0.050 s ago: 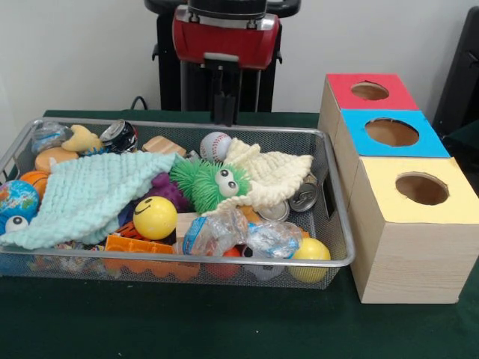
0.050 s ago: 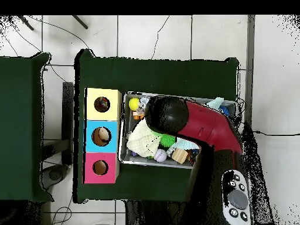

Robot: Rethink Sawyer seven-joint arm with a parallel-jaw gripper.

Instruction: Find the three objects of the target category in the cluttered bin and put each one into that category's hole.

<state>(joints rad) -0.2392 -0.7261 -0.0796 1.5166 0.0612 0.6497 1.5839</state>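
A wire mesh bin (image 1: 338,224) is seen on the green table (image 1: 224,321), filled with clutter: a mint cloth (image 1: 86,196), a cream cloth (image 1: 271,173), a green fuzzy toy (image 1: 208,182), a baseball (image 1: 215,145), a yellow smiley ball (image 1: 155,218) and a can (image 1: 303,197). At 3 o'clock of the bin, three boxes with holes are lined up: red (image 1: 370,91), blue (image 1: 392,132), yellow (image 1: 421,188). The claw (image 1: 224,111) is held above the bin's far rim; it is clenched
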